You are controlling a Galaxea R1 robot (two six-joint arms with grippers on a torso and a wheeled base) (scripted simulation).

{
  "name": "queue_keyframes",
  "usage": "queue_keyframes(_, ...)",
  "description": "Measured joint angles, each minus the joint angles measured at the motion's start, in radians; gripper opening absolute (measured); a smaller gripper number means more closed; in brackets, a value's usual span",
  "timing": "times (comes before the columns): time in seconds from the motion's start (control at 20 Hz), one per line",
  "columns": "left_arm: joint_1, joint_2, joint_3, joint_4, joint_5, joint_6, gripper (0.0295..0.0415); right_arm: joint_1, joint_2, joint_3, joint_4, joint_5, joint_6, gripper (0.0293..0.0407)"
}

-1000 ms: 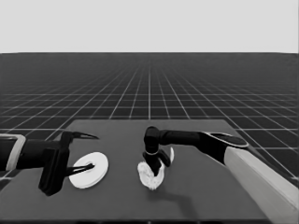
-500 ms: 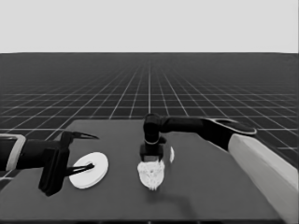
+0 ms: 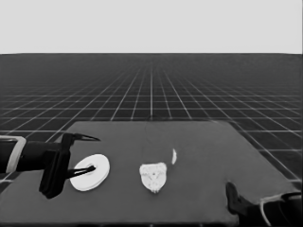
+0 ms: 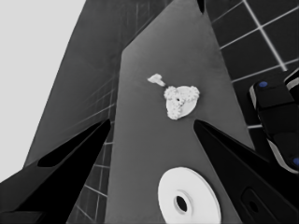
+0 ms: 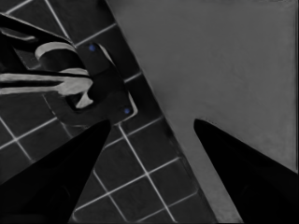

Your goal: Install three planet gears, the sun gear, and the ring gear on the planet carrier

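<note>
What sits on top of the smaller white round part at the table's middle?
Small white toothed gears cluster on the smaller round part, covering nearly all of it; their count and its centre hole cannot be seen.

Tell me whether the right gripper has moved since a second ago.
Yes. The right gripper has pulled back from above the smaller round part with its gears to the table's near right corner.

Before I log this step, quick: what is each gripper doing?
Left gripper: open, holding nothing, waiting over the larger round part.
Right gripper: open, holding nothing, parked at the table's near right corner.
</note>
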Motion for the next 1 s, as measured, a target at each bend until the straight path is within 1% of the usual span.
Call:
queue_keyframes(0.1,0.000,0.000,0.000,0.000,0.000,0.000,0.0385,-0.003,-0.014,0.011,-0.005,0.004,-0.011,0.0385)
queue_keyframes(0.15,0.180,0.037,-0.110,0.382,0.353,-0.485,0.0400,-0.003,-0.016,0.014,-0.006,0.004,-0.014,0.0385)
queue_keyframes(0.2,0.230,0.185,-0.273,0.291,0.683,-0.923,0.0410,-0.004,-0.018,0.015,-0.007,0.005,-0.015,0.0385)
queue_keyframes(0.25,0.243,0.300,-0.468,0.099,0.779,-1.112,0.0401,-0.004,-0.019,0.016,-0.007,0.005,-0.016,0.0385)
queue_keyframes(0.3,0.253,0.367,-0.626,-0.032,0.797,-1.186,0.0392,-0.004,-0.020,0.017,-0.007,0.005,-0.017,0.0385)
queue_keyframes(0.35,0.261,0.408,-0.739,-0.111,0.803,-1.214,0.0388,-0.004,-0.020,0.017,-0.008,0.005,-0.017,0.0385)
queue_keyframes(0.4,0.267,0.436,-0.815,-0.158,0.807,-1.222,0.0386,-0.004,-0.020,0.017,-0.008,0.006,-0.017,0.0385)
queue_keyframes(0.45,0.270,0.454,-0.865,-0.186,0.810,-1.224,0.0385,-0.004,-0.020,0.017,-0.008,0.006,-0.017,0.0385)
queue_keyframes(0.6,0.274,0.477,-0.930,-0.218,0.816,-1.221,0.0385,-0.004,-0.020,0.017,-0.008,0.006,-0.017,0.0385)
queue_keyframes(0.65,0.356,0.493,-0.962,-0.154,0.760,-1.213,0.0385,-0.004,-0.020,0.017,-0.008,0.006,-0.017,0.0385)
queue_keyframes(0.7,0.413,0.508,-0.994,-0.119,0.725,-1.205,0.0385,-0.004,-0.020,0.017,-0.008,0.006,-0.017,0.0385)
queue_keyframes(0.75,0.444,0.520,-1.018,-0.100,0.704,-1.199,0.0385,-0.004,-0.020,0.017,-0.008,0.006,-0.017,0.0385)
queue_keyframes(0.85,0.470,0.533,-1.044,-0.084,0.684,-1.191,0.0385,-0.004,-0.020,0.017,-0.008,0.006,-0.017,0.0385)
queue_keyframes(1.0,0.480,0.538,-1.056,-0.078,0.675,-1.188,0.0385,-0.004,-0.020,0.017,-0.008,0.006,-0.017,0.0385)
